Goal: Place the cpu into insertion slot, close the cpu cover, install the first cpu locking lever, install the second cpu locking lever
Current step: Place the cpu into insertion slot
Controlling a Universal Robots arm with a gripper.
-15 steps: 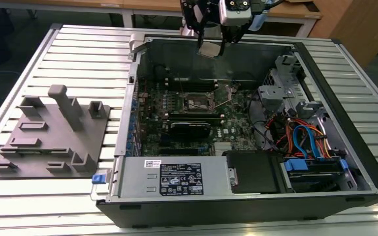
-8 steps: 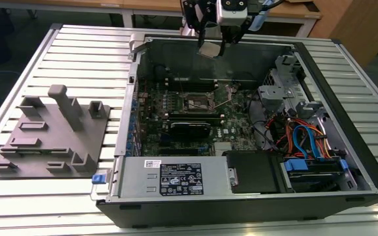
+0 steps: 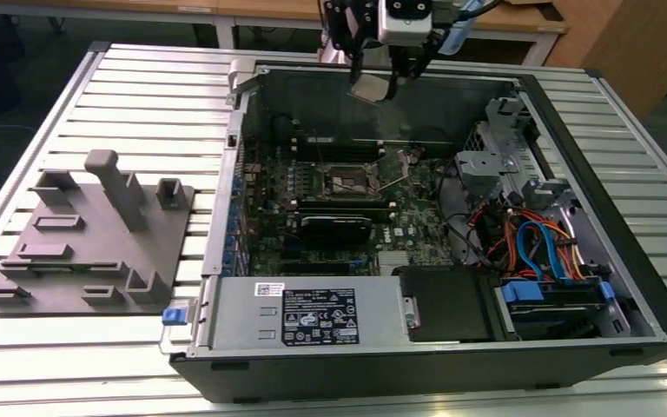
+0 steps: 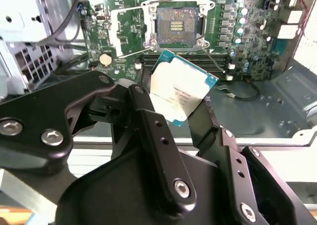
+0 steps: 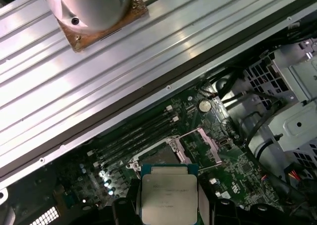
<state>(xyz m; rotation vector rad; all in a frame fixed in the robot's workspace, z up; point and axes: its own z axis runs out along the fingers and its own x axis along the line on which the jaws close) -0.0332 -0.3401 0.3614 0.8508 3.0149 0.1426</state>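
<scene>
Cpu [image 4: 181, 86], a thin flat square with a pale silver-grey metal lid and a teal-green edge, hangs tilted in the air over the far part of the open computer case [image 3: 611, 287]. The gripper [image 4: 174, 103] is clenched on the cpu, its matte black fingers [image 4: 148, 121] pressing two opposite edges. In the exterior view the chip [image 3: 371, 88] sits high near the case's far wall, well apart from the board below.

On the green motherboard [image 3: 310, 195], the insertion slot [image 4: 177, 24] is a square recess in a bright metal frame, bare, with rows of gold contacts showing. The cpu cover [image 5: 200, 145], a thin silver frame with an open window, stands swung open just beside the slot. A round shiny coin battery [image 4: 104, 59] lies flat on the board near it.

The case is a black metal box lying on its side, lid off. Inside it, nearest the camera, is a grey metal power supply [image 3: 299, 317] with a printed label, and on the exterior view's right a tangle of orange and blue cables [image 3: 531, 243] beside perforated metal drive cages [image 3: 490, 165].

The case rests on a ribbed aluminium table [image 3: 136, 78]. On the exterior view's left lies a matte grey fixture plate [image 3: 90, 252] with blocky upright posts and shallow pockets.
</scene>
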